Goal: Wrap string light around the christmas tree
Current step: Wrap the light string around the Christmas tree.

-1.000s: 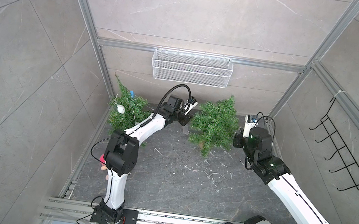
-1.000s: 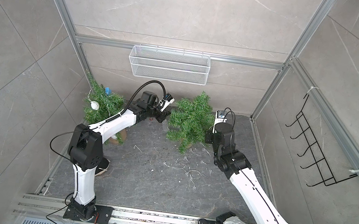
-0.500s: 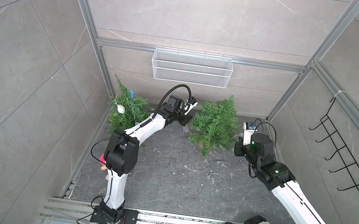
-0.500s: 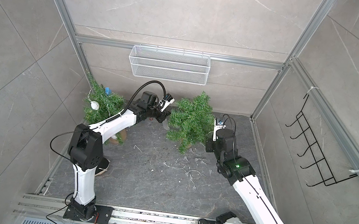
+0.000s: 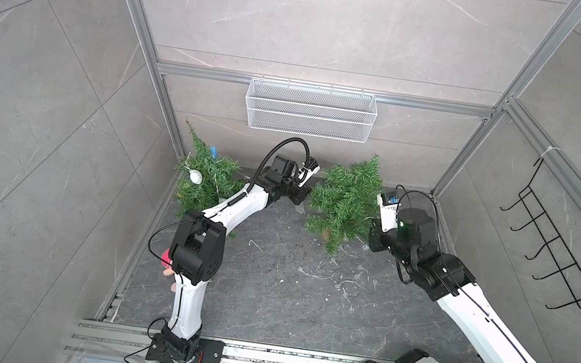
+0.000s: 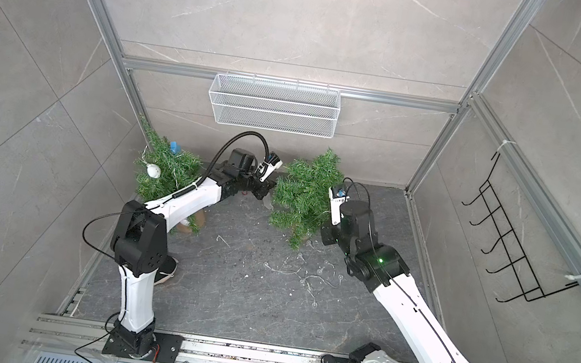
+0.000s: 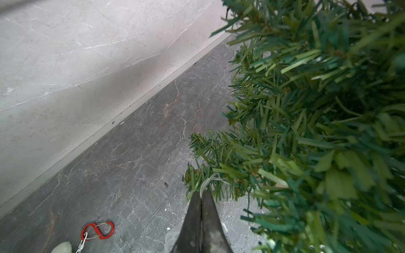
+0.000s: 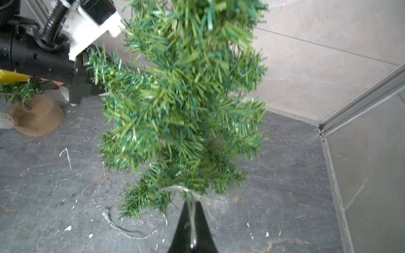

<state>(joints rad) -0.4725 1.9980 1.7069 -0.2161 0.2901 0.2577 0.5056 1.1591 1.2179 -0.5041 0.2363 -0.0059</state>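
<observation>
Two small artificial trees stood at the far side of the dark stone floor (image 5: 264,302).

- Christmas tree (image 5: 346,198): far centre, leaning, between the two arms.
- Decorated tree (image 5: 204,182): far left corner, bearing a white ornament (image 5: 195,176) and a blue one (image 5: 213,151).
- String light (image 5: 339,279): its loose length lay tangled on the floor just near of the christmas tree, in both top views.
- Left gripper (image 7: 201,192): jaws pressed together, pinching a thin wire of the string light at a low branch tip. Only the wrist views showed the grips.
- Right gripper (image 8: 192,203): likewise closed on the wire, with a clear bulb (image 8: 219,204) just beside it.
- Red carabiner (image 7: 98,230): on the floor, seen in the left wrist view alone.
- White mesh basket (image 5: 309,115): hung on the far wall.
- Black hook rack (image 5: 563,263): on the right wall.
- Blue tag (image 5: 391,198): on the right wrist camera, writing too small to read.
</observation>
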